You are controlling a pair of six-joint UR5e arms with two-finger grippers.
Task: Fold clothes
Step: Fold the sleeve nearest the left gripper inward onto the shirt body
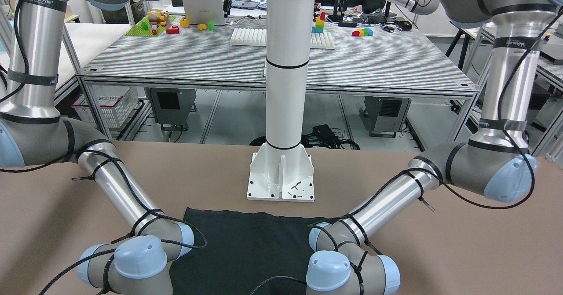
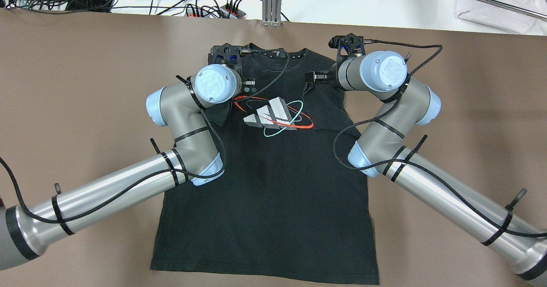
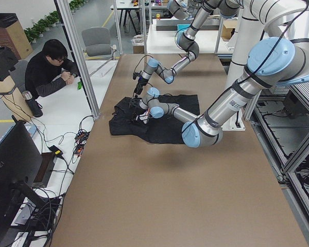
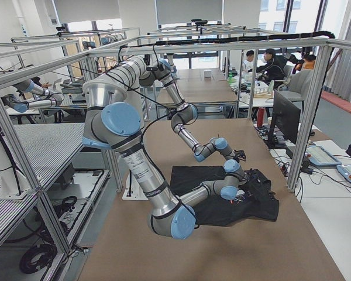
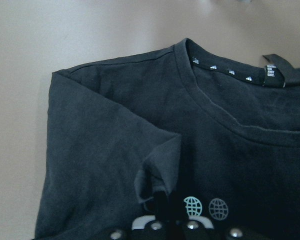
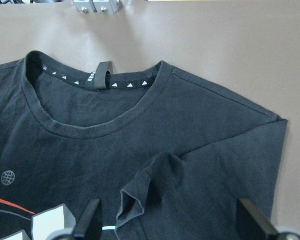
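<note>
- The brown table (image 2: pixel 85 64) bears a black T-shirt (image 2: pixel 273 193), flat and print-up, just before the white pillar base (image 1: pixel 281 176): hem (image 1: pixel 246 212) nearest it, collar (image 2: pixel 273 54) farthest.
- Both sleeves lie folded inward (a grey-striped logo (image 2: pixel 273 115) sits mid-chest).
- The left gripper (image 5: pixel 162 202), narrow, pinches a sleeve fold; the right gripper (image 6: pixel 172 222) is spread wide over the other sleeve.

- One black short-sleeved fabric T-shirt (image 2: pixel 265 184) with a chest print.
- Two silver-and-grey jointed robot arms: left arm (image 2: pixel 107 197), right arm (image 2: pixel 448 201).
- One white round metal pillar (image 1: pixel 286 88).
- One brown flat table (image 2: pixel 85 64).
- One seated person in black (image 3: pixel 49 72).
</note>
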